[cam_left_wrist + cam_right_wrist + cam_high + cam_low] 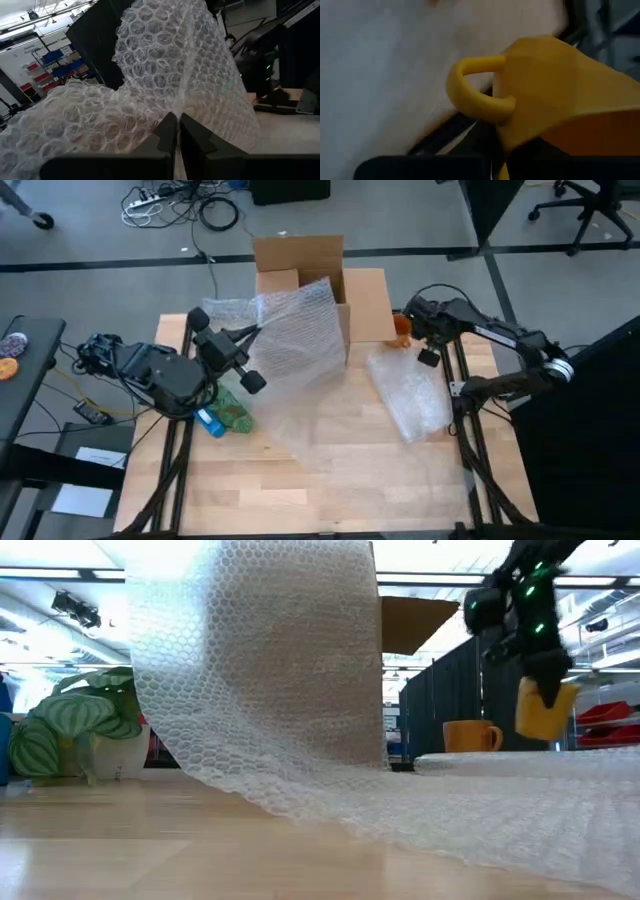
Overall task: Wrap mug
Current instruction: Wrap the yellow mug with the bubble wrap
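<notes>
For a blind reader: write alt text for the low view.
A raised sheet of bubble wrap fills the left and centre, trailing down across the wooden table. At right, the right gripper holds a yellow mug in the air; an orange mug stands behind.

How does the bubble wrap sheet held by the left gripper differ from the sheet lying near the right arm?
The left gripper's sheet stands raised before the cardboard box; the right-side sheet lies flat on the table. The first is pinched in the left gripper's shut jaws; the second is unheld, since the right gripper holds a yellow mug. The first looks larger. Both are clear bubble wrap.
</notes>
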`<action>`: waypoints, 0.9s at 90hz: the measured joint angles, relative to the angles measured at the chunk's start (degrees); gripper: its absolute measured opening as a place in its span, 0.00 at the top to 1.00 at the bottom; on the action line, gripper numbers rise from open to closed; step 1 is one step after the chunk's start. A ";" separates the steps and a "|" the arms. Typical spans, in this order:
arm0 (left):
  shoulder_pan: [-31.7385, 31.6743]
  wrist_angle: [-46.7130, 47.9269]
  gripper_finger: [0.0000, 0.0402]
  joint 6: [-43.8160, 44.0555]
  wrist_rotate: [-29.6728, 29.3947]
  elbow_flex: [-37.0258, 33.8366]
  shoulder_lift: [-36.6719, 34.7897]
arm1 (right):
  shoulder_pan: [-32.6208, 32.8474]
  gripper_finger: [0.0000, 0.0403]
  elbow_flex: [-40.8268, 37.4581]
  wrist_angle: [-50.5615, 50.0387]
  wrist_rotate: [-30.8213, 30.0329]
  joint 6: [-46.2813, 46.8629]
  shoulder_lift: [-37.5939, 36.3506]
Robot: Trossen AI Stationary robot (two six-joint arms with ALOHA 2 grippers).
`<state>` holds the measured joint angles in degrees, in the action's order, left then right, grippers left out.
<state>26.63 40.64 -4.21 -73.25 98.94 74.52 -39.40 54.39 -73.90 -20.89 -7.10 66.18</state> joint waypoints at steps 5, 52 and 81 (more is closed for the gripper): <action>0.00 0.67 1.00 0.09 -0.01 0.00 0.00 | 3.21 1.00 0.01 -1.62 3.12 3.86 -3.06; 0.00 10.45 1.00 7.86 10.58 0.03 0.00 | 57.69 1.00 0.02 12.66 17.36 46.99 -3.49; 0.04 23.75 1.00 15.06 40.47 -2.33 0.13 | 72.43 1.00 2.64 27.45 27.85 58.34 12.82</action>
<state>26.67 64.40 10.85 -32.78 96.60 74.65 33.03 57.03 -46.45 6.96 51.24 79.00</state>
